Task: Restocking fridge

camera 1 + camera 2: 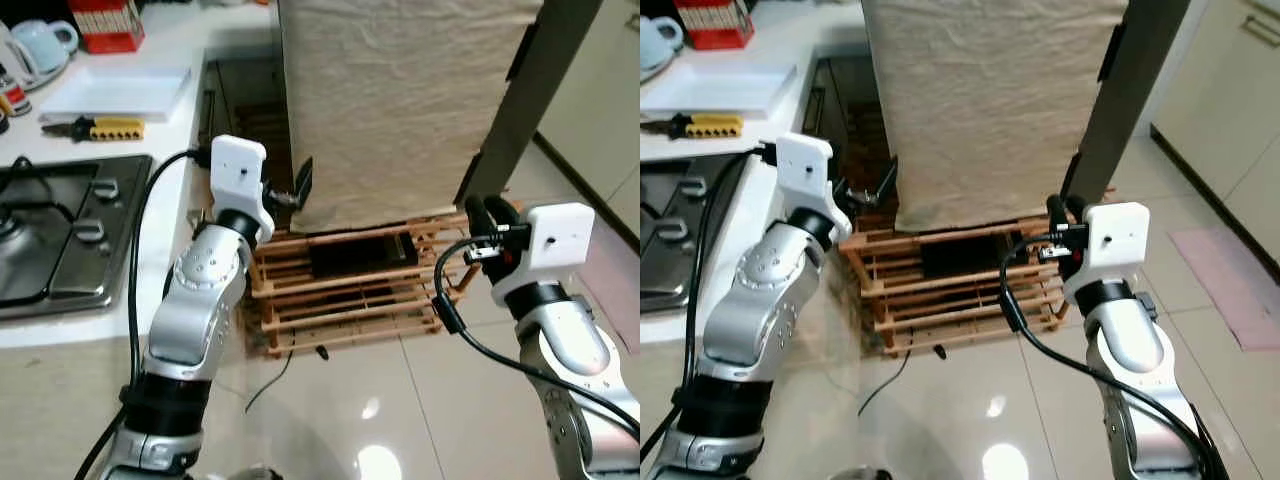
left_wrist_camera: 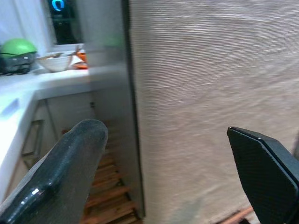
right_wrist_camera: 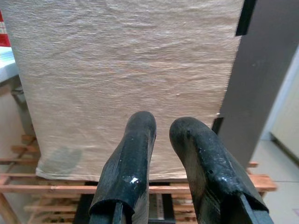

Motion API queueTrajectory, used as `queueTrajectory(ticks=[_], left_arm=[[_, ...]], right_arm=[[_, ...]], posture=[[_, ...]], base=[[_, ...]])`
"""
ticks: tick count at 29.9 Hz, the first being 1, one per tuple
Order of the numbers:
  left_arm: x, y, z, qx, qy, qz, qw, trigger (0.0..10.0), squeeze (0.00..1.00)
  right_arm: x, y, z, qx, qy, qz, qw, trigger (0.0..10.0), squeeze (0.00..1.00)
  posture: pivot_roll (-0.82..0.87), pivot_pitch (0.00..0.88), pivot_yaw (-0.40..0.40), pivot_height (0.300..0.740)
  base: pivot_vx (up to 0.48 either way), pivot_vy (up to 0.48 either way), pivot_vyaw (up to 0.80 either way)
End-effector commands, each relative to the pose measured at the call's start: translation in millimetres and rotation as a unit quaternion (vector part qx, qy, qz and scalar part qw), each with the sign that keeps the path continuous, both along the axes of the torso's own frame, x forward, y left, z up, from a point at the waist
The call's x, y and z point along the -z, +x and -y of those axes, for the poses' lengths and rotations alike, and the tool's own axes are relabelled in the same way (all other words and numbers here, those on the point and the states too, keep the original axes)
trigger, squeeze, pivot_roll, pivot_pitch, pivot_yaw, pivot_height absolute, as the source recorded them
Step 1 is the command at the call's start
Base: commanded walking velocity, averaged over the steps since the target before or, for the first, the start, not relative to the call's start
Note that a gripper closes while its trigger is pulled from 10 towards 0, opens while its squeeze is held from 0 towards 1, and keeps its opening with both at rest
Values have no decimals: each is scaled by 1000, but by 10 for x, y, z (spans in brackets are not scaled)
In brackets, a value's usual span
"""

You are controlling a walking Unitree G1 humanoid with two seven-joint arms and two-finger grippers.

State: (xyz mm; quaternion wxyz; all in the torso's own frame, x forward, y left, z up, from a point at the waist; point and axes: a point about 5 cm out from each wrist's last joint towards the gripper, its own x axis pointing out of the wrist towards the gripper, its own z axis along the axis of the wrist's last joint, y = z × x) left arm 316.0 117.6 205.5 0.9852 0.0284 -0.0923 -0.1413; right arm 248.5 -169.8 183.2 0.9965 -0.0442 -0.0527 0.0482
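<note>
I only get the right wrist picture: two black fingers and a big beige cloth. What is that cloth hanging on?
Observer: The beige cloth drapes a tall box-shaped thing that stands on a wooden slatted pallet on the tiled floor.
Operator: Is the other arm doing anything?
Observer: The left gripper is raised at the cloth's left edge, fingers spread open; the right gripper has its fingers close together.
Operator: What else is around?
Observer: On the robot's left, a white counter holds a gas hob, yellow-handled pliers and a white tray.
</note>
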Motion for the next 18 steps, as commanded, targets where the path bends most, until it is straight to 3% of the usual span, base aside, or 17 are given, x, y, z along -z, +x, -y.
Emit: queueTrajectory(ticks=[1,8,18], left_arm=[[-22,8,1,-2,2,3,1000,10000,0],[-28,-2,-57,2,-7,1,1000,10000,0],[-39,7,-90,11,3,5,1000,10000,0]], right_arm=[[26,-21,9,-2,8,-10,1000,10000,0],[38,-46,-4,-7,13,-11,1000,10000,0],[84,-83,-12,-2,12,-15,1000,10000,0]], posture=[[-33,44,22,740],[-28,40,21,740],[-28,22,28,740]], base=[[360,0,0],[236,0,-686],[0,0,0]])
